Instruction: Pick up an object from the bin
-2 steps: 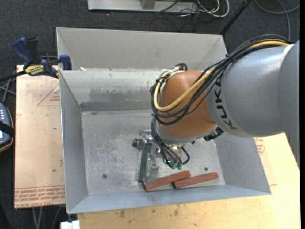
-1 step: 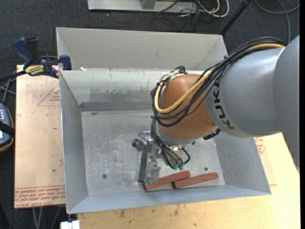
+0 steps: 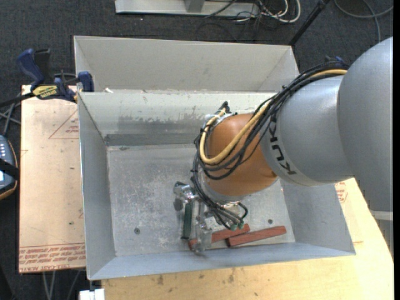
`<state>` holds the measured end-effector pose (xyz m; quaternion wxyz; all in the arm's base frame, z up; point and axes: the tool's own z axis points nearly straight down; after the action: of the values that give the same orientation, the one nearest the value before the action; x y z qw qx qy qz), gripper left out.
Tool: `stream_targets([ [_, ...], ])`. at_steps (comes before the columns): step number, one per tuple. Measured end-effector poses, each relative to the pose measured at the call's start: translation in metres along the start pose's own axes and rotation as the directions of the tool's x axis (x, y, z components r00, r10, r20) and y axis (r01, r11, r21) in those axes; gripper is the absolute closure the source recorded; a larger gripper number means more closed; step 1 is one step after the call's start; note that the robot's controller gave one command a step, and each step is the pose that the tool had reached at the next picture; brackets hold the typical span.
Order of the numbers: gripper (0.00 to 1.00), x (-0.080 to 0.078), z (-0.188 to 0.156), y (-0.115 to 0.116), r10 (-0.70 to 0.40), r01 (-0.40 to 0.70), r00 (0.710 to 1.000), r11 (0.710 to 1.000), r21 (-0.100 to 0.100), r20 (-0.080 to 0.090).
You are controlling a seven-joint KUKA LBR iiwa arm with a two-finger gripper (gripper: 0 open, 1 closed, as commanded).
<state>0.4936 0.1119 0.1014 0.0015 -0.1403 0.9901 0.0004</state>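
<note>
The pincer (image 3: 195, 227) of the grey robot arm (image 3: 319, 136) sits low in the grey metal bin (image 3: 137, 186), just left of a reddish-brown flat bar (image 3: 256, 234); whether it is open or closed cannot be told. A slim dark-green strip (image 3: 186, 220) lies just beside it, further left of the bar. Nothing looks lifted, so grasping and raising appear left to do. The bin's near wall runs close below the bar, cramping movement there; bare floor opens far to the bar's left.

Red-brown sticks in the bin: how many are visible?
2. Both lie by the near wall of the bin, right of the gripper: a shorter stick nearest it, a longer stick extending further right. The arm may hide others.
</note>
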Motion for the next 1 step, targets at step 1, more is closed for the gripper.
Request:
stream_targets([
  [1,0.0,0.0077,0.0218,-0.0161,-0.021,0.021,1.0,1.0,-0.002,0.005],
])
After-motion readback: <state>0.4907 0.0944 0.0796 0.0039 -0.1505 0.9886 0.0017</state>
